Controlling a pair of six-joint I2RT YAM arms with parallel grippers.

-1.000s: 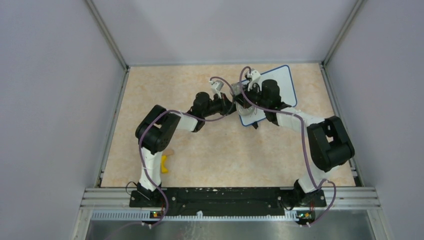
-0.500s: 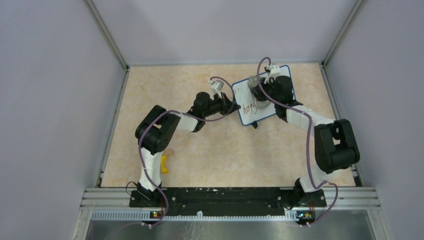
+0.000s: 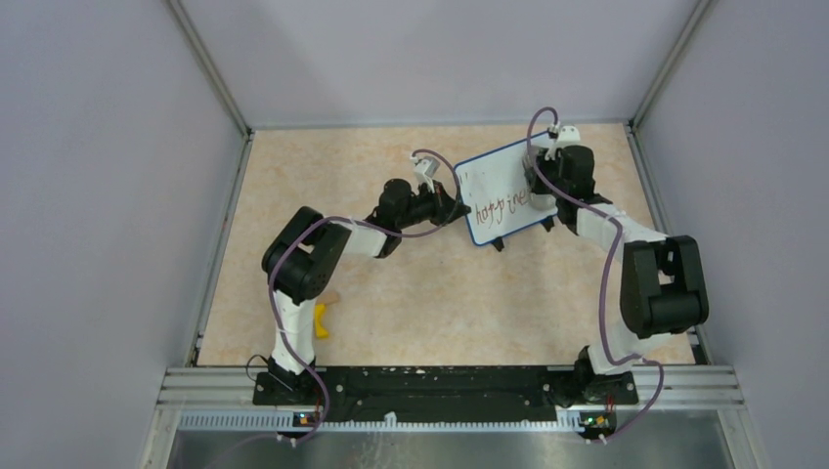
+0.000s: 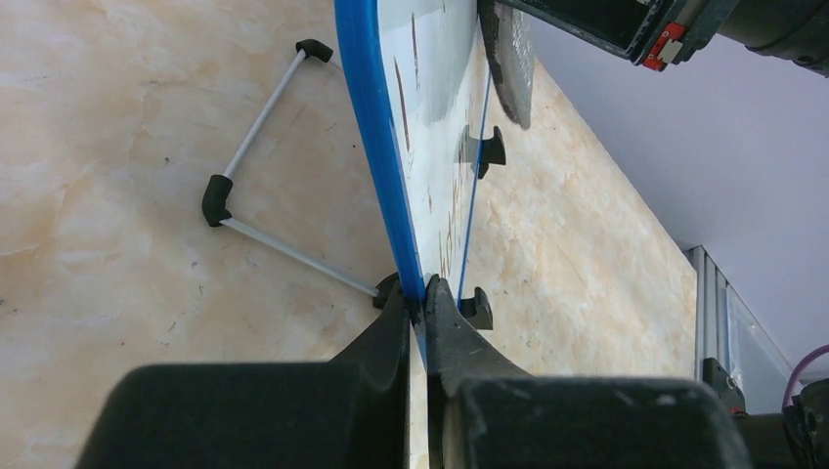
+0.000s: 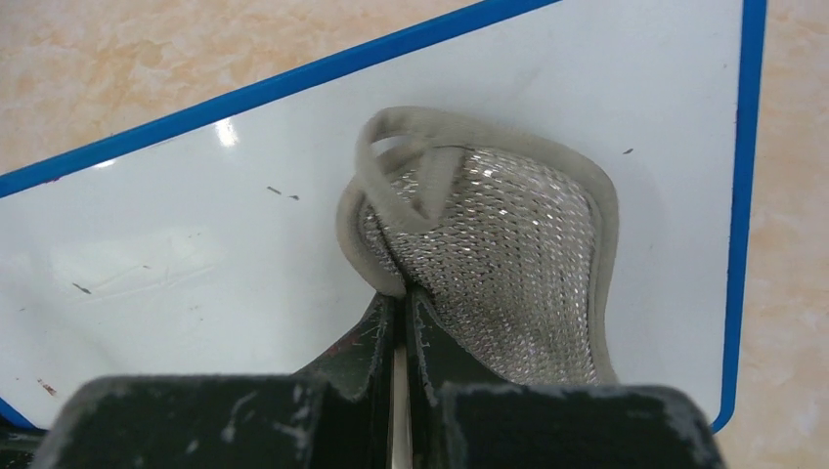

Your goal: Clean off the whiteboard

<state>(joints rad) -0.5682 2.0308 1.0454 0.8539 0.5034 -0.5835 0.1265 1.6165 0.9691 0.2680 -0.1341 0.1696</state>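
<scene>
The whiteboard [image 3: 489,176] has a blue frame and stands tilted on a wire stand at the back middle of the table. Dark handwriting [image 3: 501,206] runs across its lower part. My left gripper [image 3: 453,207] is shut on the board's left edge, which the left wrist view shows as a blue rim [image 4: 376,147] between my fingers [image 4: 418,293]. My right gripper [image 3: 536,179] is shut on a silver mesh eraser pad [image 5: 499,244] and presses it against the white surface [image 5: 196,225] near the board's right end.
The board's wire stand legs [image 4: 264,234] rest on the beige tabletop behind the board. A small yellow object [image 3: 321,320] lies near the left arm's base. Grey walls close in the table on three sides.
My right gripper with the pad has swept from the board's left part to its right end, and the writing it covered now shows. My left gripper has kept hold of the board's edge.
</scene>
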